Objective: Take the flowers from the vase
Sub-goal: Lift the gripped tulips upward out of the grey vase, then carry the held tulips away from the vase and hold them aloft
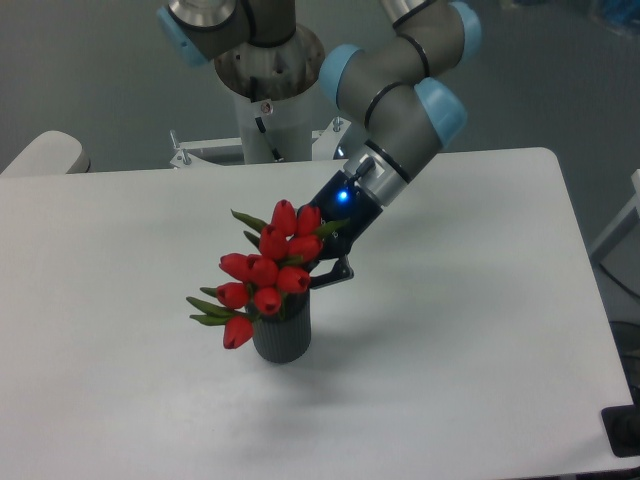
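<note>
The flowers [268,270], a bunch of red closed tulip buds with narrow green leaves, stand in the vase [282,336] and lean to the left. The vase is a short dark grey ribbed cylinder, upright near the middle of the white table [480,300]. My gripper [322,276] comes down from the upper right and sits right behind the bunch, just above the vase mouth. One dark finger [340,270] shows to the right of the buds. The other finger is hidden by the flowers, so I cannot tell whether the jaws are closed on the stems.
The arm reaches in over the table's back edge behind the vase. A white rounded object [45,155] sits at the back left corner. The table's right edge is near a dark object [622,432] at the lower right.
</note>
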